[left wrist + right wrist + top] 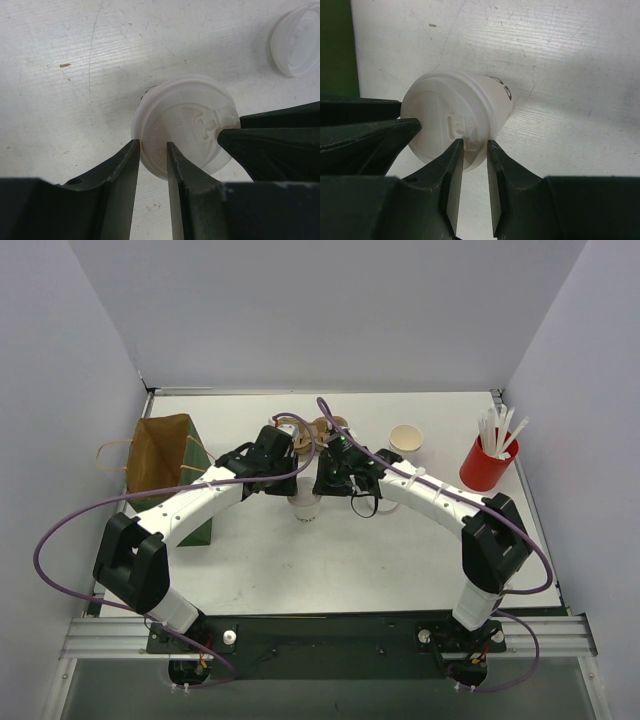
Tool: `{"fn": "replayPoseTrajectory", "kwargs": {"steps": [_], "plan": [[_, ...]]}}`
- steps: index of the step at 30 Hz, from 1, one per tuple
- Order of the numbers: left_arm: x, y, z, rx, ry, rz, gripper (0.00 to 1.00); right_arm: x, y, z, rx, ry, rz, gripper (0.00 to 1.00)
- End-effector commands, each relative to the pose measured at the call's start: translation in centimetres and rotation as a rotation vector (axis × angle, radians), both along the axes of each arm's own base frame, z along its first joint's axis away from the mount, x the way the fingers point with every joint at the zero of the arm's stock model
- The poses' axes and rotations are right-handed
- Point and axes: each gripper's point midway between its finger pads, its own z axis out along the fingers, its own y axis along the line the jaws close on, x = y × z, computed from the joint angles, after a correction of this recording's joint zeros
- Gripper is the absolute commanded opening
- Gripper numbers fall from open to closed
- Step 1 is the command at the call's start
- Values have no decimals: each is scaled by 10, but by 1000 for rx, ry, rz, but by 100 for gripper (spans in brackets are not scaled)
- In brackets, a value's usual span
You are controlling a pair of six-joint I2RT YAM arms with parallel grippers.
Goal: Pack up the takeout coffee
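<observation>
One white takeout cup (307, 508) with its whitish lid on stands upright at the table's middle. In the left wrist view the lid (185, 125) fills the centre, and in the right wrist view the cup (495, 97) shows dark print on its side. My left gripper (152, 145) pinches the lid's rim on one side. My right gripper (473, 142) pinches the rim on the opposite side, near the sip tab. Both meet over the cup in the top view: left gripper (292, 485), right gripper (325, 485). A second white cup (406, 438) stands open, without a lid, at the back right.
A loose whitish lid (297, 42) lies on the table to the right of the cup. The brown pulp cup carrier (312, 428) sits just behind the grippers. A green paper bag (165, 450) stands at the left. A red cup of white sticks (488, 462) stands at the far right.
</observation>
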Motion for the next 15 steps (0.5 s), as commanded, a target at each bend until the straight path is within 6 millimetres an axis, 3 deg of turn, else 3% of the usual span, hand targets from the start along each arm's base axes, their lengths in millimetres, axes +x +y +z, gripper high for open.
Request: {"fn": "replayPoseTrajectory", "kwargs": {"steps": [1,10,15], "plan": [[-5,-1,-9,24,40,-16,38,-41,-34,-68,-172,180,2,20],[-6,0,-14,26,50,-14,38,-49,-40,-86,-212,223,11,20],[-5,-2,-14,26,51,-24,38,-48,-36,-75,-193,210,23,21]]}}
